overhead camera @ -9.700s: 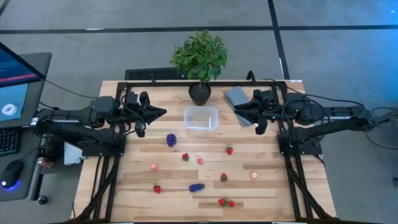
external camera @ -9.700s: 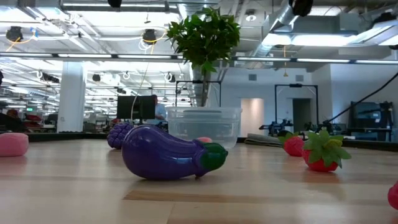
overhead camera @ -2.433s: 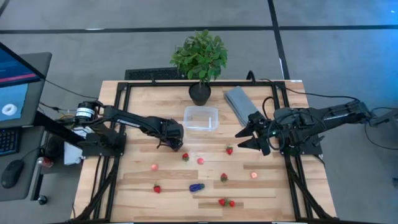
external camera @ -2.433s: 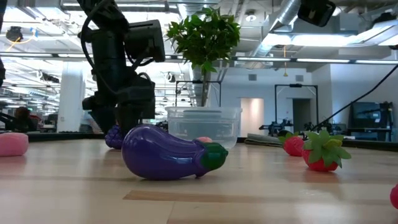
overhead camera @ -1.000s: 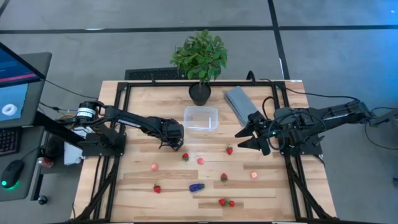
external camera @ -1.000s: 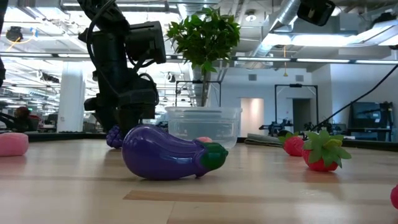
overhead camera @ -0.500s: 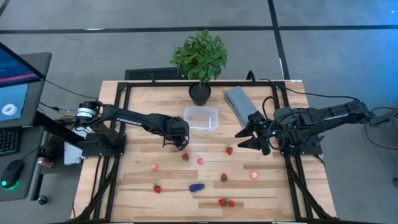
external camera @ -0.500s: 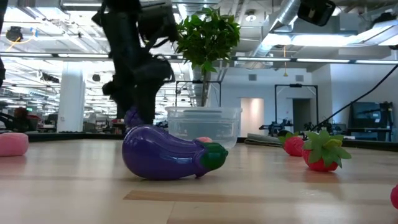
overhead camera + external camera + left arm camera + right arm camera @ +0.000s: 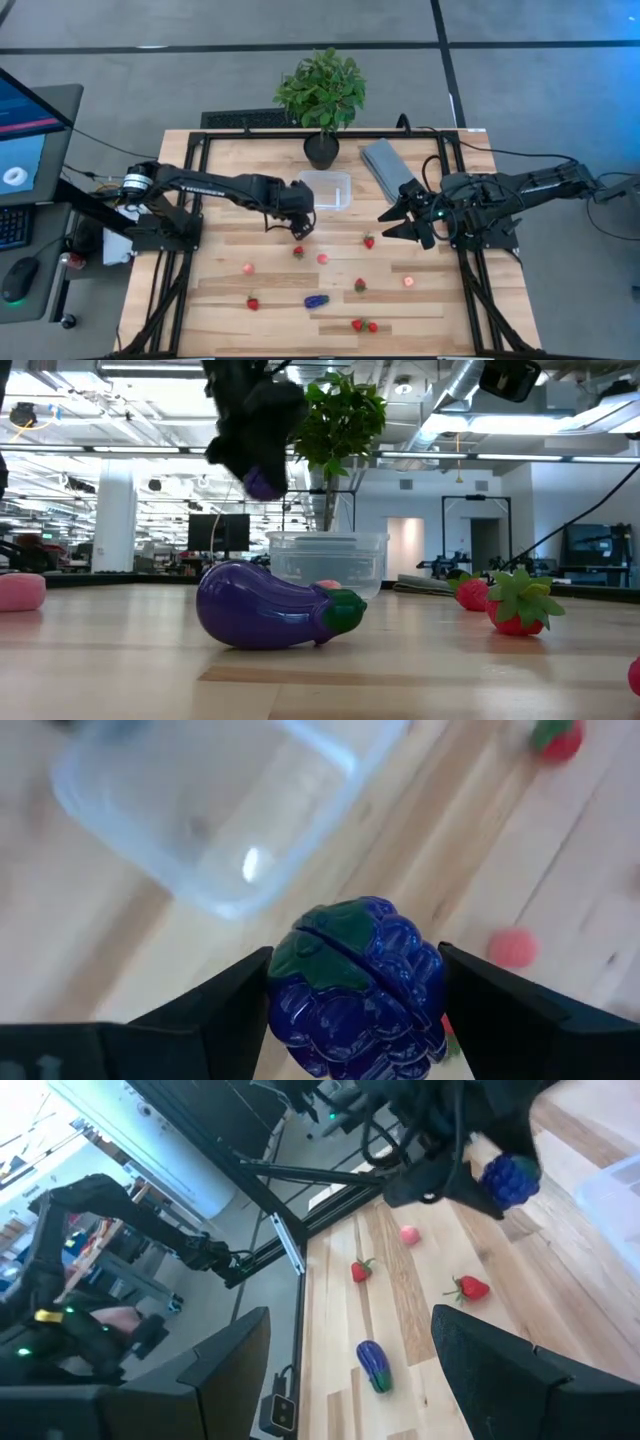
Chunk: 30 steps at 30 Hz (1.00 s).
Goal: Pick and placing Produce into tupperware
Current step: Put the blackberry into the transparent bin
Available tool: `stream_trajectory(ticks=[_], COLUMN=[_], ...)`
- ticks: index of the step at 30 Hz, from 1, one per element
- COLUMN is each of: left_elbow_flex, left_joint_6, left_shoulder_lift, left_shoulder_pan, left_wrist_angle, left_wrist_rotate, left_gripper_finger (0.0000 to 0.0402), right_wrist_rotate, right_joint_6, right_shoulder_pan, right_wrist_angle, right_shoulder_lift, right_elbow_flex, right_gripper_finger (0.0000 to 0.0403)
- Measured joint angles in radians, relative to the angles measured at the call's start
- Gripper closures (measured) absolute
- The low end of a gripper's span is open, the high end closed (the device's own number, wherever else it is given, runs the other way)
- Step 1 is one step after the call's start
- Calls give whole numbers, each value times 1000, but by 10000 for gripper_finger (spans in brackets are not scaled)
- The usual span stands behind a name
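While the brand name Trossen can be read on the left arm, the left gripper [image 9: 350, 985] squeezes a dark purple toy grape bunch [image 9: 355, 985] in the air, right beside the small clear plastic tub [image 9: 324, 190]. Only the low view shows a shiny purple toy eggplant [image 9: 272, 606] up close. The right gripper [image 9: 397, 222] hangs with its fingers spread and empty, near a little red toy strawberry [image 9: 369, 241].
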Motion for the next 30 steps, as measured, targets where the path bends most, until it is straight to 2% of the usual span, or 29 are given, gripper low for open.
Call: stream_trajectory(ticks=[6,14,23,30], left_elbow_flex=[54,50,48,48], left_joint_6=[158,315,466,490], left_shoulder_lift=[0,0,56,119], left_shoulder_pan=[36,118,175,175], left_wrist_angle=[48,207,259,264], left_wrist_rotate=[-68,-44,14,5], left_gripper_finger=[141,141,141,141], right_wrist_rotate=[0,0,2,8], right_joint_6=[0,-8,-10,-11], right_shoulder_pan=[0,0,-2,-1], right_wrist_angle=[0,0,0,0], right_shoulder_lift=[0,0,0,1], right_elbow_flex=[0,0,0,0], right_gripper_finger=[102,102,102,102])
